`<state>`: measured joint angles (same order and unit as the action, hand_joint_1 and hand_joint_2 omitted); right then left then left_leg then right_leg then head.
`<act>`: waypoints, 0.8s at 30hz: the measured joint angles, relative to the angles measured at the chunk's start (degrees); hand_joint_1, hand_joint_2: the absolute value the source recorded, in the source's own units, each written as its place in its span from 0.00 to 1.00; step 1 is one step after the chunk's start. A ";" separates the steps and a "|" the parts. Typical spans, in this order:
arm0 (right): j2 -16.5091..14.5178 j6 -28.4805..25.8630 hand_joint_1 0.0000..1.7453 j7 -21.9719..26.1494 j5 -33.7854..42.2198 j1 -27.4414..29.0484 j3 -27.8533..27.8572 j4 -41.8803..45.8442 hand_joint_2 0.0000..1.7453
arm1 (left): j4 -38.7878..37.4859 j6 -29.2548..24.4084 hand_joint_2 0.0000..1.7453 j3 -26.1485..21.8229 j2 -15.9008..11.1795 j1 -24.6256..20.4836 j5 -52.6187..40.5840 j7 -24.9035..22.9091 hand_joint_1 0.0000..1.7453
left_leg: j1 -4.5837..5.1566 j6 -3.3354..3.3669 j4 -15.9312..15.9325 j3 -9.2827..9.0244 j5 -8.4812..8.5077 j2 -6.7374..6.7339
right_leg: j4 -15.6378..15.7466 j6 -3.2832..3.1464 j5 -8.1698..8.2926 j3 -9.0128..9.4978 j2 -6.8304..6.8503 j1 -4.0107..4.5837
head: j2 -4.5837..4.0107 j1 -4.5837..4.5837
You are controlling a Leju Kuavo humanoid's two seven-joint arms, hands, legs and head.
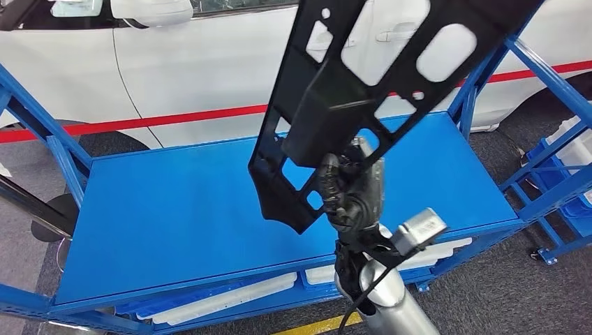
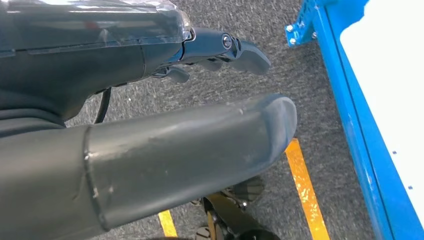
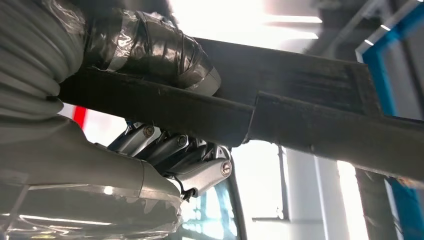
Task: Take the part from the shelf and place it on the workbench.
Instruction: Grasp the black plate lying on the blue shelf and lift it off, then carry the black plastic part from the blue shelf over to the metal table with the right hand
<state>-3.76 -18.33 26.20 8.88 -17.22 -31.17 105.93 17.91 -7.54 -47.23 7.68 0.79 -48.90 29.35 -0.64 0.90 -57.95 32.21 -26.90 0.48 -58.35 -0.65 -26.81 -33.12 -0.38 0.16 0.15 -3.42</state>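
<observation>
One hand, our right hand, grips the black part over the blue counter; we lower it flat mid-surface. Left hand hangs released.

Bare shelf top (blue posts rightward)

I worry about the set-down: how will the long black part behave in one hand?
The black part probably stays stiff: it shows no sag. Gripped near its lower end by the right hand, it may swing. Its many cut-outs suggest it is light.
</observation>
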 joint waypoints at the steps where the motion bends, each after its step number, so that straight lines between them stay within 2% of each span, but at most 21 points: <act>1: 0.07 0.15 1.00 0.15 0.14 0.54 0.55 1.27 1.00 | 0.00 -0.01 0.00 -0.26 0.06 -0.05 -0.04 0.01 0.00 | 0.00 -0.30 -0.10 -0.06 -0.22 -0.07 | 0.26 -0.21 0.11 0.12 -0.04 -0.18 | 0.00 -0.01; 3: 0.11 0.39 1.00 0.32 0.21 1.21 1.20 3.10 1.00 | 0.01 -0.02 0.00 -0.67 0.14 -0.17 -0.09 0.06 0.00 | 0.03 -0.76 -2.44 0.80 -2.05 -0.14 | 0.84 -0.80 0.37 0.41 0.06 -0.63 | 0.00 0.00; 4: 0.11 0.46 1.00 0.39 0.21 1.44 1.40 3.74 1.00 | 0.00 -0.02 0.00 -0.88 0.18 -0.20 -0.10 0.08 0.00 | -0.09 -0.93 -5.37 2.08 -3.81 -0.16 | 0.97 -1.01 0.43 0.50 0.15 -0.69 | 0.00 0.00; 6: 0.12 0.42 1.00 0.71 0.39 2.05 1.81 4.62 1.00 | -0.01 -0.02 0.50 -1.25 0.24 -0.17 -0.14 0.08 0.00 | -0.19 -1.30 -12.95 5.61 -7.33 -0.18 | 0.95 -1.22 0.40 0.45 0.24 -0.62 | 0.00 0.01; 7: 0.14 0.39 1.00 0.91 0.76 2.50 2.08 4.96 1.00 | -0.01 -0.01 0.75 -1.42 0.25 -0.13 -0.18 0.08 0.00 | -0.22 -1.44 -15.48 6.87 -7.97 -0.18 | 0.89 -1.24 0.36 0.44 0.27 -0.57 | 0.00 0.01; 8: 0.19 0.39 1.00 1.09 1.37 2.98 2.42 5.32 1.00 | -0.01 0.01 1.00 -1.57 0.25 -0.11 -0.26 0.09 0.00 | -0.24 -1.51 -15.95 7.17 -7.44 -0.19 | 0.81 -1.24 0.29 0.45 0.29 -0.54 | 0.00 0.01; 9: 0.25 0.42 1.00 1.12 2.14 3.45 2.83 5.70 1.00 | 0.00 0.03 1.00 -1.75 0.25 -0.10 -0.41 0.11 0.00 | -0.25 -1.49 -13.98 6.30 -5.80 -0.20 | 0.69 -1.18 0.20 0.50 0.27 -0.53 | 0.00 0.01; 11: 0.40 0.19 1.00 0.46 3.17 4.30 3.78 6.31 1.00 | 0.01 0.13 1.00 -2.23 0.25 -0.16 -0.72 0.13 0.00 | -0.21 -1.22 -6.13 2.49 -1.92 -0.20 | 0.36 -0.90 -0.11 0.62 0.23 -0.46 | 0.00 0.01; 12: 0.49 -0.06 1.00 -0.27 3.30 4.72 4.23 6.44 1.00 | 0.00 0.19 1.00 -2.56 0.26 -0.23 -0.68 0.09 0.00 | -0.13 -0.97 -2.84 0.91 -0.78 -0.15 | 0.16 -0.66 -0.25 0.58 0.17 -0.37 | 0.00 0.00; 13: 0.58 -0.21 1.00 -1.19 3.33 5.17 4.58 6.44 1.00 | 0.00 0.23 1.00 -2.95 0.30 -0.29 -0.51 -0.09 0.00 | -0.03 -0.73 -0.94 0.04 -0.35 -0.11 | 0.00 -0.40 -0.32 0.48 0.12 -0.29 | 0.00 0.00; 16: 1.16 0.96 1.00 -2.93 3.13 6.88 4.92 5.85 1.00 | 0.01 0.07 1.00 -4.34 0.42 -0.36 0.14 -1.04 0.00 | 0.04 0.15 -0.08 -0.08 -0.07 -0.08 | -0.04 0.48 -0.31 0.29 0.05 -0.30 | 0.00 0.01; 17: 1.50 1.93 1.00 -2.85 2.72 7.53 4.92 5.59 1.00 | 0.01 -0.02 1.00 -4.82 0.48 -0.40 0.22 -1.39 0.00 | -0.08 0.53 0.14 -0.12 0.22 -0.14 | -0.47 0.82 -0.83 0.16 0.07 -0.35 | 0.00 0.00; 19: 2.43 4.66 1.00 -2.06 1.76 8.84 4.81 4.99 1.00 | 0.01 0.29 1.00 -5.66 0.56 -0.48 0.20 -1.94 0.00 | -0.35 1.20 0.53 -0.10 0.78 -0.27 | -4.31 1.43 -3.83 -1.35 0.12 -0.52 | 0.00 -0.01; 21: 3.59 7.17 1.00 -0.85 0.80 10.53 4.53 4.24 1.00 | 0.01 0.88 1.00 -6.32 0.51 -0.51 -0.09 -2.05 0.00 | -0.31 1.39 0.47 0.19 0.89 -0.29 | -11.54 1.89 -7.81 -4.41 0.15 -0.74 | 0.00 -0.01; 22: 4.16 7.99 1.00 -0.11 0.08 11.60 4.32 3.80 1.00 | 0.01 1.02 1.00 -6.62 0.49 -0.51 -0.28 -2.07 0.00 | -0.30 1.41 0.38 0.35 0.90 -0.29 | -14.42 2.05 -8.86 -5.62 0.16 -0.85 | 0.00 -0.01; 23: 4.67 8.64 1.00 0.70 -0.82 12.72 4.06 3.37 1.00 | 0.01 1.04 1.00 -6.91 0.48 -0.49 -0.46 -2.11 0.00 | -0.30 1.42 0.24 0.50 0.91 -0.27 | -15.56 2.14 -8.84 -6.02 0.17 -0.93 | 0.00 -0.01; 24: 5.14 9.15 1.00 1.49 -1.79 13.70 3.79 2.99 1.00 | 0.01 1.03 1.00 -7.16 0.48 -0.47 -0.64 -2.18 0.00 | -0.30 1.40 0.06 0.65 0.90 -0.26 | -14.42 2.15 -7.72 -5.32 0.19 -1.01 | 0.00 -0.01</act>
<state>1.38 -9.19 27.69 7.09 -3.53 -27.39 108.92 17.92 -6.51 -54.40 8.16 0.32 -49.54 27.17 -0.94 2.30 -57.88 32.86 -26.00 0.22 -72.77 1.50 -34.53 -38.44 -0.19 -0.85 0.15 -3.43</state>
